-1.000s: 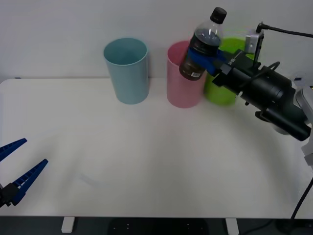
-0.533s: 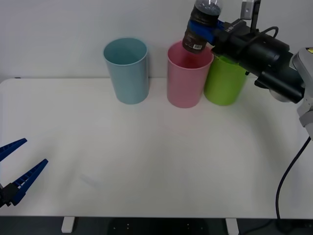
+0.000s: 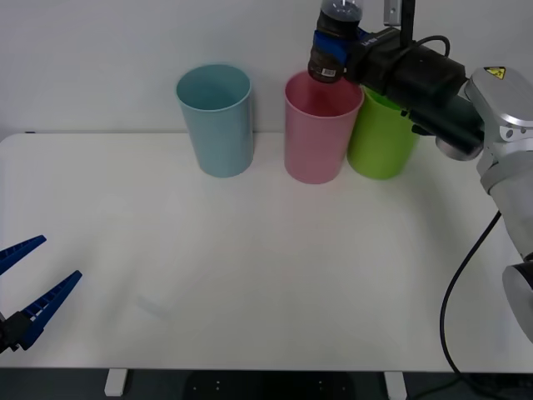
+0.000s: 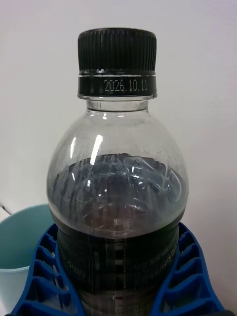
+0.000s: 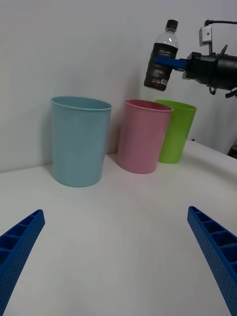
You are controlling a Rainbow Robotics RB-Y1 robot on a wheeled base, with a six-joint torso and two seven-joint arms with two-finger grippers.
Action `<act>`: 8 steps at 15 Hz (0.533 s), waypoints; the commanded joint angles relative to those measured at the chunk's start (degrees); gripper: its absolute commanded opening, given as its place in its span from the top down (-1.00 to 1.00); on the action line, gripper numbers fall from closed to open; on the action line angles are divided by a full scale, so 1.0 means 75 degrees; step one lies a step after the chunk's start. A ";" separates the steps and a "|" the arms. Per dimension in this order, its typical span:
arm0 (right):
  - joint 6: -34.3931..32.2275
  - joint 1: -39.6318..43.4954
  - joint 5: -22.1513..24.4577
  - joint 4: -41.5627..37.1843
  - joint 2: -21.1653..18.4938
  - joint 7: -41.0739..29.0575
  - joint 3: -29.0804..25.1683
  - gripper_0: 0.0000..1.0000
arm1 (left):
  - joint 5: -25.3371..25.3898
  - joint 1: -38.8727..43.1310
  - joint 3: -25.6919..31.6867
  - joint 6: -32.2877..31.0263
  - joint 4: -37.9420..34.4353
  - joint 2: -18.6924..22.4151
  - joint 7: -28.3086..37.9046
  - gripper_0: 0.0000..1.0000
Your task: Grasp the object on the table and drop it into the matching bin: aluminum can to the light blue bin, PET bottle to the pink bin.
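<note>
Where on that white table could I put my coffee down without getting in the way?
The wide white table is bare from the three bins forward to its near edge. The back is crowded: tall pale blue plastic bin, pale pink bin and lime green bin, with the right gripper holding the small dark-liquid plastic bottle above them. The left gripper waits, jaws open, at the near left corner.
</note>
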 commanded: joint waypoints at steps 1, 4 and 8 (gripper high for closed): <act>0.0152 -0.0014 0.0004 0.0023 0.0013 0.0116 0.0080 1.00 | 0.0000 0.0000 0.0000 0.0000 0.0000 0.0000 0.0000 -1.00; 0.0140 -0.0014 0.0004 0.0023 0.0013 0.0151 0.0080 0.91 | 0.0000 0.0000 0.0000 0.0000 0.0000 0.0000 0.0000 -1.00; 0.0128 -0.0014 0.0004 0.0012 0.0013 0.0256 0.0080 -0.87 | 0.0000 0.0000 0.0000 0.0000 0.0000 0.0000 0.0000 -1.00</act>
